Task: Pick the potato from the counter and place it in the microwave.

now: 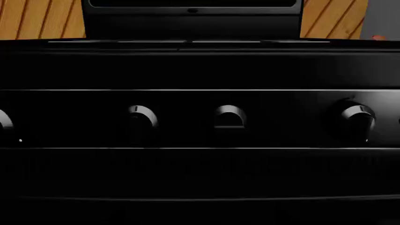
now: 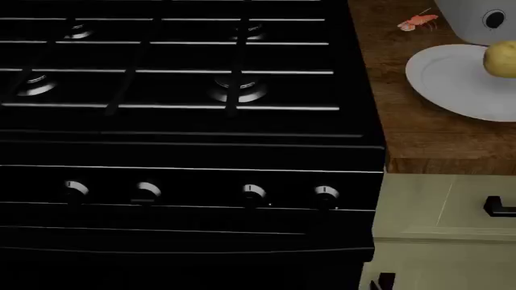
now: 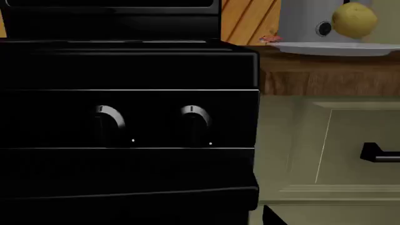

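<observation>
One potato (image 2: 501, 58) sits on the white plate (image 2: 451, 78) on the counter (image 2: 403, 127), right of your black stove (image 2: 185, 90). Neither gripper shows, so you cannot tell their jaws' state.

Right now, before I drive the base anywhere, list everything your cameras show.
potato: one, yellowish-tan, on the white plate at the head view's right edge
plate: one, white, round, on the counter
shrimp: one, pink-orange, on the counter behind the plate
grey appliance: one, behind the plate, mostly cut off
counter: one, dark brown wood, right of the stove
stove: one, black, four burners, at least five front knobs
cabinet fronts: cream, black handles, below the counter
arms and fingers: none in view
</observation>
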Available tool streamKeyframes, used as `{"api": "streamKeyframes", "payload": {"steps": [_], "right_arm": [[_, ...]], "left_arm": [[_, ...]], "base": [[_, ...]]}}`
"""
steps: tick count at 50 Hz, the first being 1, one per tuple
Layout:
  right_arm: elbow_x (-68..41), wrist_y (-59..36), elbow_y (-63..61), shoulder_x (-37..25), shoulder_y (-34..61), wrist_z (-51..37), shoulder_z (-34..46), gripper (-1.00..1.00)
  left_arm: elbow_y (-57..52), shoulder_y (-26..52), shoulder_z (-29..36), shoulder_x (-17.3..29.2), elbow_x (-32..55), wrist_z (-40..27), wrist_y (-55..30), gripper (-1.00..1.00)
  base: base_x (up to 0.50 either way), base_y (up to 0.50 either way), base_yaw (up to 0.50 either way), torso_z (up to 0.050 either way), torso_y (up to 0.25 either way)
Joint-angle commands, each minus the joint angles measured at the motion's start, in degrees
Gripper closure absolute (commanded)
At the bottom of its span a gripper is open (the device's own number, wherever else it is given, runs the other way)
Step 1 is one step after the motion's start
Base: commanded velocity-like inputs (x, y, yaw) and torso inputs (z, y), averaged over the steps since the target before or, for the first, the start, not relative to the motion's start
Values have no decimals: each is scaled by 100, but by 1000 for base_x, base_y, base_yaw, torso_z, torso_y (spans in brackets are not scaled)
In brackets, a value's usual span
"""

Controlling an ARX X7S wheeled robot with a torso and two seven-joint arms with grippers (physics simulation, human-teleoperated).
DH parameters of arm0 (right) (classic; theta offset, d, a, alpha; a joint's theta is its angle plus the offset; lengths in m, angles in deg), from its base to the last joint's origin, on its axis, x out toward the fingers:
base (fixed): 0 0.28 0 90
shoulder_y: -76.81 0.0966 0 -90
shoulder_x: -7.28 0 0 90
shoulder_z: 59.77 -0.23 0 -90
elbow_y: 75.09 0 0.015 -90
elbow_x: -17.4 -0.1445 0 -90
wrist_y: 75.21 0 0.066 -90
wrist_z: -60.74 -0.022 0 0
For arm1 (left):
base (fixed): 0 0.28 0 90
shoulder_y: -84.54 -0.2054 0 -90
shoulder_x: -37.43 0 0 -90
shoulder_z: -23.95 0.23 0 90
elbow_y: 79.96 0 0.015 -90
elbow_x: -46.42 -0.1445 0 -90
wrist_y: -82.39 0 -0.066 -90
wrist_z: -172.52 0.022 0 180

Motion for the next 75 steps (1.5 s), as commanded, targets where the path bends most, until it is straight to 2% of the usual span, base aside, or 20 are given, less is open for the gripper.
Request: {"api": "streamKeyframes", "payload": {"steps": [1, 19, 32, 33, 34, 35, 42, 65, 75], "right_arm": [[-54, 0, 0, -54, 0, -72, 72, -100], [-130, -5, 22, -306, -4, -471, 482, -100], [-130, -5, 22, -306, -4, -471, 482, -100], [-342, 614, 1236, -529, 53, -745, 767, -100], [-323, 25, 377, -549, 26, -766, 783, -100], [-345, 20, 21, -558, 24, -772, 777, -100], [-429, 44, 53, -594, 49, -812, 797, -100], [-542, -69, -258, -781, 48, -946, 875, -100], [-661, -857, -1290, -1021, 146, -1019, 789, -100]], "left_arm": [[-88, -10, 626, 531, 526, -632, -21, -100], [52, -9, 748, 659, 550, -771, 162, -100], [52, -9, 748, 659, 550, -771, 162, -100], [445, -43, 406, 371, 285, -416, 246, -100], [16, -31, 429, 400, 230, -461, -20, -100], [-1, -36, 431, 398, 223, -497, -1, -100], [-136, -21, 517, 465, 320, -463, -45, -100], [-525, 13, 693, 667, 368, -671, -412, -100], [-1129, 273, 728, 899, 393, -627, -1002, -100]], "base": [[0, 0, 0, 0, 0], [0, 0, 0, 0, 0], [0, 0, 0, 0, 0], [0, 0, 0, 0, 0], [0, 0, 0, 0, 0], [0, 0, 0, 0, 0], [0, 0, 0, 0, 0], [0, 0, 0, 50, 0], [0, 0, 0, 50, 0]]}}
